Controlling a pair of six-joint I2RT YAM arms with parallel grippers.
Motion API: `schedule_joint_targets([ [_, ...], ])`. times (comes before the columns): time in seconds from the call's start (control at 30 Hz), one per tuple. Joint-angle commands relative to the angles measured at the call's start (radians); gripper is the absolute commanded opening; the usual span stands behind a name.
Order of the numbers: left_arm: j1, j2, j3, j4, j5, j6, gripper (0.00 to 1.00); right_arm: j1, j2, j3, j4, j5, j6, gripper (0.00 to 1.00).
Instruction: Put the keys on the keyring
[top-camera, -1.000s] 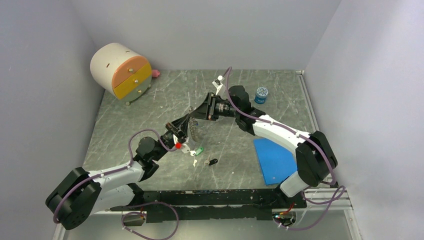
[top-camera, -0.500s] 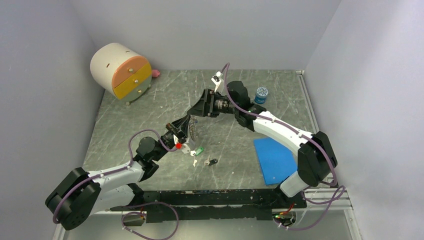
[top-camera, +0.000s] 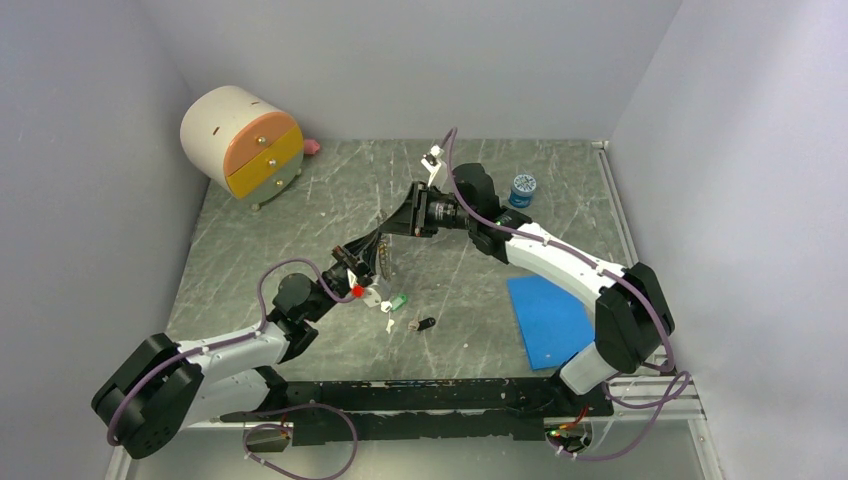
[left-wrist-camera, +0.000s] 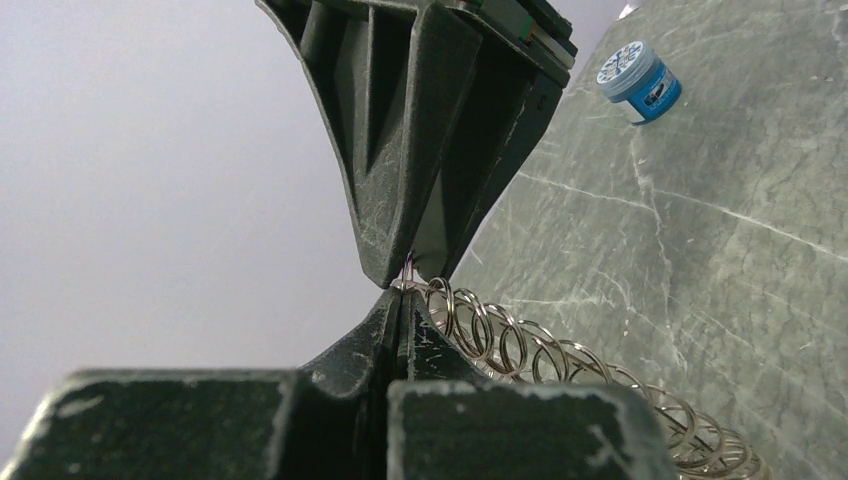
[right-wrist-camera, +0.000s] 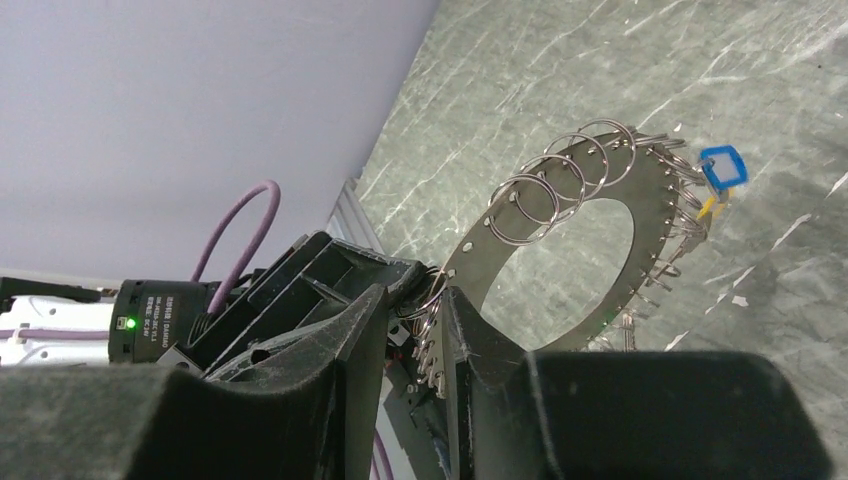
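Keyring (right-wrist-camera: 485, 270) sits clamped tight in the left fingers (left-wrist-camera: 360, 350); right fingers (right-wrist-camera: 345, 345) stand part open at its edge. Green key (top-camera: 399, 300) and black key (top-camera: 426, 323) lie on the tabletop (top-camera: 300, 220).

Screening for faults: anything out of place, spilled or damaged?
Nothing stands out. The left gripper clamps the silvery metal keyring, a blue-headed key hanging from it; a green-headed key and a black-headed key lie loose on the grey table.
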Motion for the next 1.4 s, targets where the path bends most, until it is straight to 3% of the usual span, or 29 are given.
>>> schedule_joint_targets([
  [0.0,-0.005,-0.004,0.015,0.081,0.019,0.002,0.03,0.005,-0.005,0.024,0.047,-0.017,0.011,0.31],
  [0.27,-0.005,-0.008,0.016,0.051,0.044,0.013,0.03,0.006,0.024,0.052,0.042,-0.017,0.016,0.29],
  [0.47,-0.005,-0.016,0.025,-0.008,0.062,0.032,0.03,0.003,0.037,0.064,0.043,-0.040,0.009,0.02],
  [0.6,-0.005,-0.026,0.034,-0.068,0.072,0.036,0.04,-0.005,0.033,0.055,0.068,-0.075,-0.013,0.00],
  [0.83,-0.006,-0.042,0.056,-0.092,0.046,-0.128,0.57,-0.044,0.012,0.079,-0.011,-0.089,-0.221,0.00],
  [0.9,-0.005,-0.061,0.079,-0.156,0.048,-0.182,0.66,-0.062,0.004,0.090,-0.069,-0.084,-0.301,0.00],
  [0.97,-0.005,-0.086,0.113,-0.242,0.066,-0.235,0.86,-0.081,-0.005,0.100,-0.126,-0.072,-0.383,0.00],
  [1.03,-0.004,-0.112,0.153,-0.348,0.103,-0.288,0.93,-0.104,-0.023,0.088,-0.145,-0.064,-0.456,0.00],
  [1.17,0.004,-0.138,0.235,-0.527,0.204,-0.400,0.94,-0.126,-0.096,0.009,-0.103,-0.013,-0.617,0.00],
  [1.37,0.088,-0.126,0.276,-0.544,0.360,-0.646,0.92,-0.126,-0.194,-0.102,-0.034,0.067,-0.829,0.00],
])
